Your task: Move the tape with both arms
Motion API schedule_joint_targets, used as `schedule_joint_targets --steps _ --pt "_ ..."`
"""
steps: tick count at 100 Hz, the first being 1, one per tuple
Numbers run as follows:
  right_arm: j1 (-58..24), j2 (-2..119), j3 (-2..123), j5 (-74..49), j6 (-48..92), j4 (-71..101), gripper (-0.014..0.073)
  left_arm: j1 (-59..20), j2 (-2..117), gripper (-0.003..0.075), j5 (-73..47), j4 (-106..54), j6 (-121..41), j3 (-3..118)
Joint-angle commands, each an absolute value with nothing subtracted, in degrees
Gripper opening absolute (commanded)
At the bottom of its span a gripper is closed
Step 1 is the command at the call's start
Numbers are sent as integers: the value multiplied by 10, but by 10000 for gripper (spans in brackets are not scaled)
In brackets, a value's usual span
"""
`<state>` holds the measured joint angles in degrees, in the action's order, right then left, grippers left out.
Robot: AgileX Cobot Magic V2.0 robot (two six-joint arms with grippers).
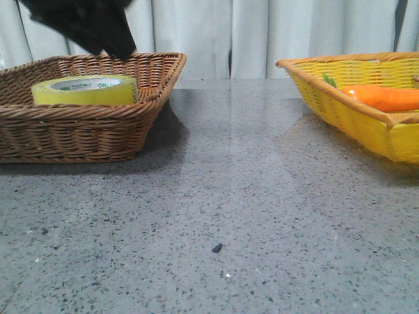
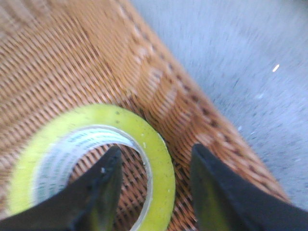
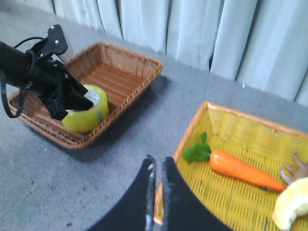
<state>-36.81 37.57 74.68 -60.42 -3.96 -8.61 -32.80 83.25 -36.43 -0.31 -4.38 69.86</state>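
The tape (image 1: 85, 90) lies flat in the brown basket (image 1: 98, 127) on the left side of the worktop (image 1: 229, 216). It is a yellow roll with a white ring inside, and the ring has small green letters on it. The roll sits near the right side of the basket, close to the wall there.

The left hand (image 2: 154, 187) is over the tape with its two black fingers spread apart. In the left wrist view one finger (image 2: 103, 192) points down into the hole of the roll, and the other finger (image 2: 216, 192) is outside the roll, over the basket floor by the rim. The yellow band of the roll is between them. The fingers are not squeezing it (that view is blurry, so I cannot tell if a finger touches the tape). In the front view only a dark part of the left arm (image 1: 91, 23) shows, above the far side of the basket.

The right hand (image 3: 157, 192) is up above the worktop, over the near left edge of the yellow basket (image 3: 240, 139) on the right. Its two fingers are pressed nearly together, with only a thin slit between them, and it holds nothing.

In the yellow basket lies an orange carrot (image 3: 243, 171) with green leaves. A pale yellow thing (image 3: 291, 207) and a small brown thing (image 3: 294, 171) sit at that basket's right end.

A small dark speck (image 1: 217, 248) lies on the gray worktop, near the front.
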Motion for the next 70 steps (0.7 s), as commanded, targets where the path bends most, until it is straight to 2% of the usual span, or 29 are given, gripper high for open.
schedule_joint_targets --steps 1,14,40,70 --pt "-368 332 702 -501 -35 -104 -74 -326 771 181 -343 -18 -42 713" --pt "-366 256 609 -425 -35 -115 -74 -327 704 -21 -325 -30 -42 690" --pt "-366 118 432 -293 -58 -118 -74 -327 536 -21 -255 -35 -42 569" --pt "-366 35 292 -203 -58 -144 -74 -327 285 -21 -200 -39 -42 392"
